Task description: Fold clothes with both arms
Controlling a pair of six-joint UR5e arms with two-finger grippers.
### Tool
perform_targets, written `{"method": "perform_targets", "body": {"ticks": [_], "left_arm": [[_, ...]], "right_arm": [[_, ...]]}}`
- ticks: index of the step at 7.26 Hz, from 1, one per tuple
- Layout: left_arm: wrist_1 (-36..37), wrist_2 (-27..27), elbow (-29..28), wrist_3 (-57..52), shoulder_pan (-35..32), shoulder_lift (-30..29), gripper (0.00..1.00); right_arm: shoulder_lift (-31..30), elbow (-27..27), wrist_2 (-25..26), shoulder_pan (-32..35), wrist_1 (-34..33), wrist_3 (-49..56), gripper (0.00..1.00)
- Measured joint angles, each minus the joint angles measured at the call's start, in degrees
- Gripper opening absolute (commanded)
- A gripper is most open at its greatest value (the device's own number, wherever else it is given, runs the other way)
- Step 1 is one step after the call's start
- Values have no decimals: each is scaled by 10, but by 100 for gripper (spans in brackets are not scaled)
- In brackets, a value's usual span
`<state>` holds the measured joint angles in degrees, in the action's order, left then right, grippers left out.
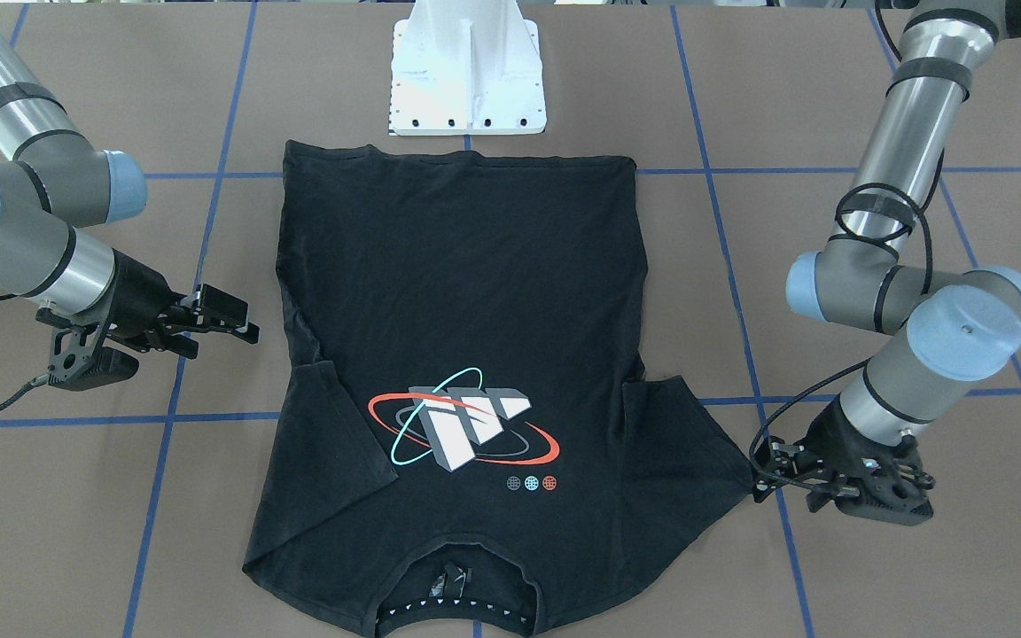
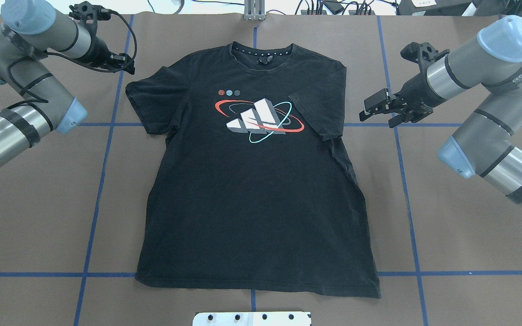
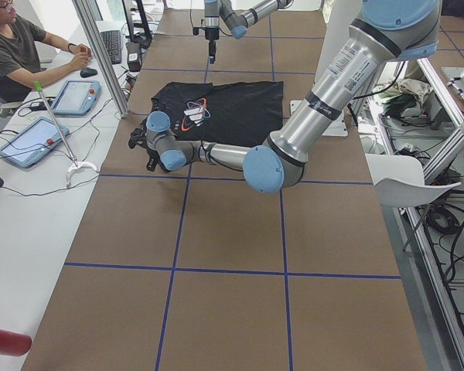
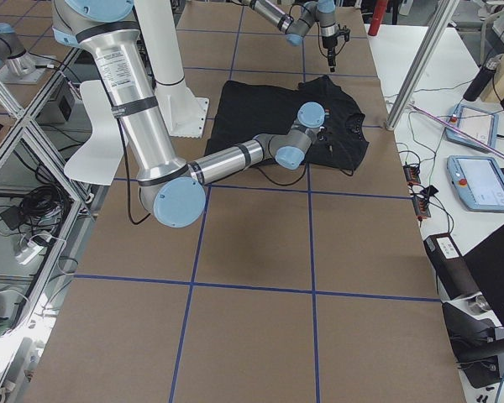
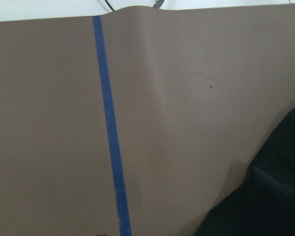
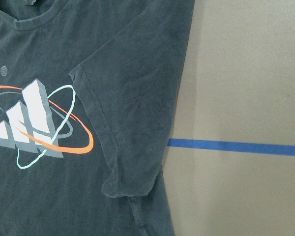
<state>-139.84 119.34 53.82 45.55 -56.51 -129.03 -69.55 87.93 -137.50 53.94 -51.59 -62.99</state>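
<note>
Starting at my base (image 2: 252, 318), the shirt (image 2: 252, 203) lies flat on the brown table (image 2: 460, 235) with the print side up. Its hem (image 2: 256, 287) is nearest me, just short of the base. Blue tape (image 2: 102, 181) marks the table in a grid, and one line passes under the cloth.

Farther out, the graphic (image 2: 258, 117) sits on the chest: white blocks ringed in red and teal, with three small dots above it.

My right gripper (image 2: 374, 111) hangs level with it, off the shirt's side and apart from the cloth. Its jaws are parted and hold nothing. The right sleeve (image 2: 322, 111) on that side is folded in over the chest, so its cuff edge runs close to the graphic. My right wrist camera looks down on that fold.

The left sleeve (image 2: 145, 102) is spread out flat.

My left gripper (image 2: 125, 67) is low at that sleeve's outer corner, just beside it or perhaps touching. Its jaws are parted, and my left wrist camera shows only table, tape and a dark corner of cloth.

Farthest from me, the collar (image 2: 261, 49) lies near the table's far edge.
</note>
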Motion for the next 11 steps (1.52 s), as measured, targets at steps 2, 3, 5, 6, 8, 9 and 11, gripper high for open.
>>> {"method": "perform_targets", "body": {"ticks": [2,3,5,6,8,9,11], "left_arm": [[-31,0,-32,1,7,-6,53],[-35,1,-35,2,7,-6,53],[-35,8,-28,3,5,-6,53],[-32,23,-21,3,4,-3,53],[-28,51,-3,3,4,13,53],[-26,55,5,4,3,24,53],[-24,57,18,7,6,40,53]], "right_arm": [[-5,6,0,2,0,0,100],[-5,7,0,2,0,0,100],[-4,7,0,4,0,0,100],[-4,7,0,4,0,0,100],[-4,7,1,5,0,-1,100],[-4,7,1,5,0,-1,100],[-4,7,1,6,0,-3,100]]}}
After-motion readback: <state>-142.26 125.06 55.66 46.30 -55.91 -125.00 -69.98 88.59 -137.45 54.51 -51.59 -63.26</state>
